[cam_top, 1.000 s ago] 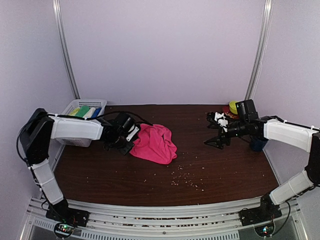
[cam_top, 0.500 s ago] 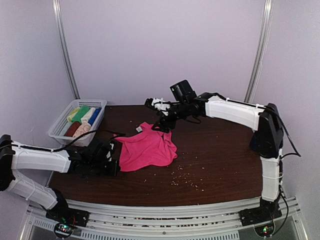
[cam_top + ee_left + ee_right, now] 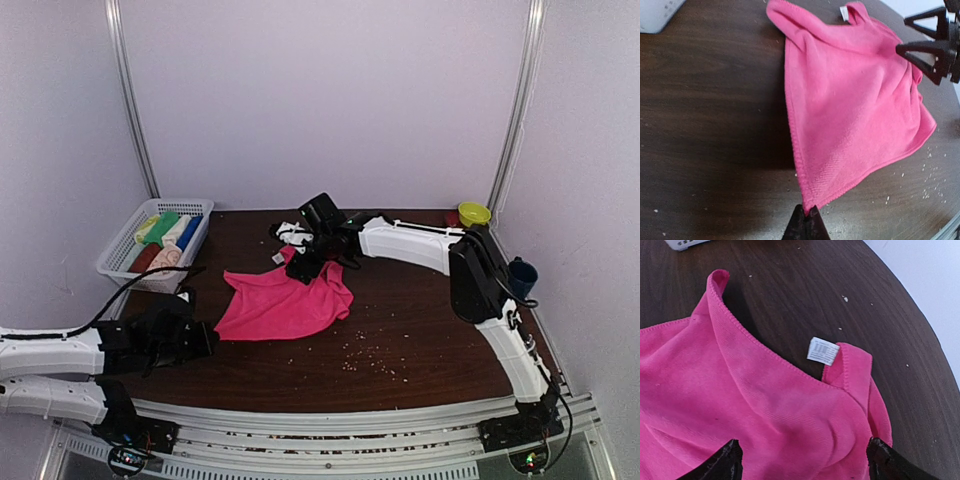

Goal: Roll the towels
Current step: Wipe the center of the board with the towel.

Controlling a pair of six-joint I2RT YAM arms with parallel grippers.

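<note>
A hot pink towel (image 3: 282, 302) lies rumpled and partly spread on the dark wood table; it also shows in the left wrist view (image 3: 855, 110) and the right wrist view (image 3: 755, 405). My left gripper (image 3: 808, 214) is shut on the towel's near left corner, low at the table (image 3: 205, 338). My right gripper (image 3: 303, 262) is open and hovers over the towel's far edge, its fingertips (image 3: 730, 460) spread wide over the cloth beside the white label (image 3: 822, 350).
A white mesh basket (image 3: 122, 262) at the far left holds rolled towels, green (image 3: 161, 227), blue (image 3: 190, 231), brown and peach. A yellow bowl (image 3: 474, 213) and a dark blue cup (image 3: 519, 277) stand at the right edge. Pale crumbs (image 3: 372, 358) dot the table.
My left gripper has pulled the towel's corner towards the near left, stretching the cloth. My right gripper has moved left and down over the towel's far edge.
</note>
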